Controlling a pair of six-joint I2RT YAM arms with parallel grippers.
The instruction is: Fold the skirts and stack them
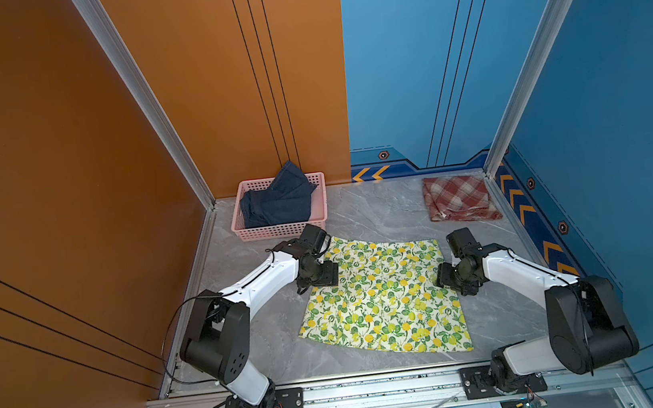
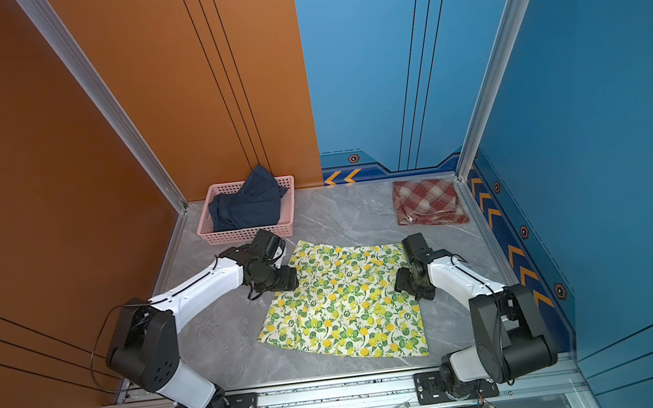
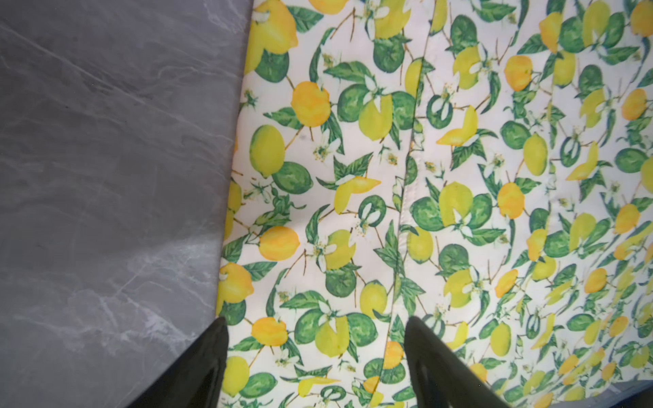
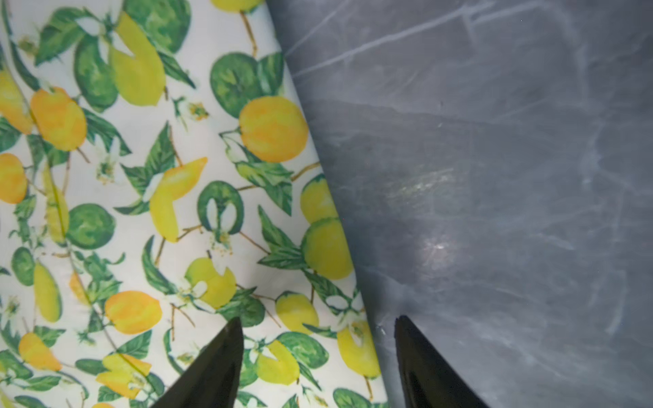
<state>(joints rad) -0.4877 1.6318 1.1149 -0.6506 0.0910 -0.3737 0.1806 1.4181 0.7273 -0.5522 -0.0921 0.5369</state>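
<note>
3 skirts show. The lemon-print skirt (image 1: 386, 303) (image 2: 345, 307) (image 3: 424, 212) (image 4: 141, 212), white with yellow lemons and green leaves, lies spread flat mid-counter (image 1: 380, 211), its narrower edge far and its wider edge near, slightly askew. The denim skirt (image 1: 279, 204) (image 2: 248, 207), dark blue, sits crumpled in the pink basket (image 1: 277, 231) at the far left, 1 corner poking above the far rim. The plaid skirt (image 1: 460, 198) (image 2: 427, 201), rust-red and cream, lies folded in the far right corner, well apart from both.

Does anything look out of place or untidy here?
The denim skirt is crumpled in the basket, one corner poking above the back rim. The lemon skirt lies flat; the plaid skirt is folded.
</note>
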